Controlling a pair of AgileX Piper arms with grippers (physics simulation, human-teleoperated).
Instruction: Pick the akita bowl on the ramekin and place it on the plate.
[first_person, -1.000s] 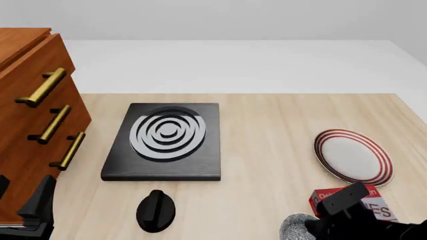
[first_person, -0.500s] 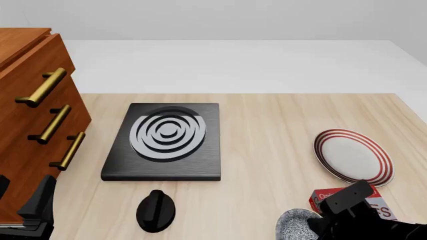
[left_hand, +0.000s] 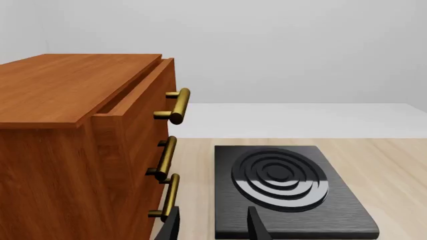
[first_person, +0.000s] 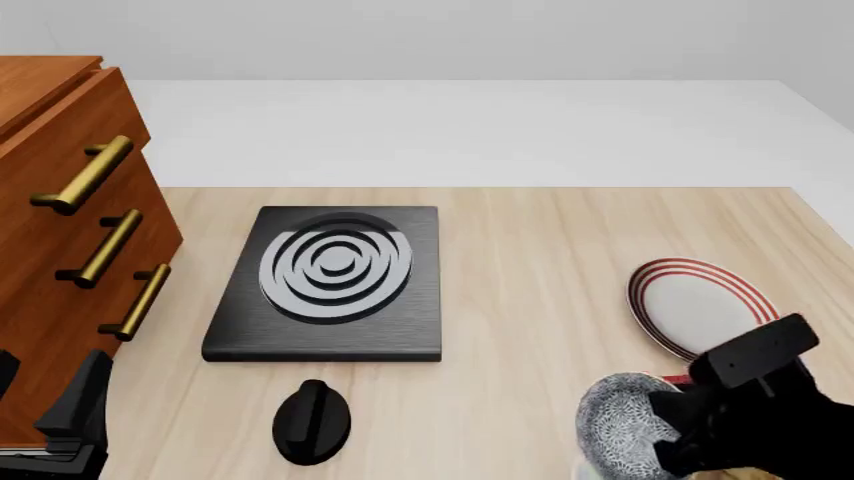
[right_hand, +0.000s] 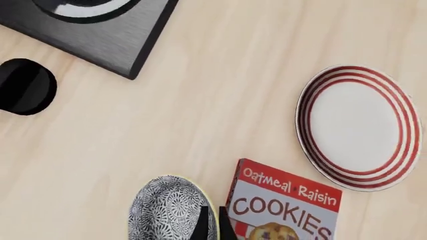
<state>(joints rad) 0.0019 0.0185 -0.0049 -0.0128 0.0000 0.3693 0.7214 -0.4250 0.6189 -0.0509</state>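
table: pale wood-grain top, flat and matte, carrying everything below.
cabinet: reddish-brown wood drawer unit at the table's left edge, with round brass bar handles.
stove: flat black brushed slab with concentric grey and black rings.
plate: round, smooth white centre, thin red rings at the rim, lying flat on the table.
cookie box: red and grey carton printed "oatmeal raisin cookies", near the plate.
akita bowl: round, speckled grey-and-white inside, pale rim, tilted, apart from the plate.
knob: black, rounded, just in front of the stove.
right gripper: dark fingers pinched narrowly over the akita bowl's rim.
left gripper: black fingers spread apart, holding nothing.
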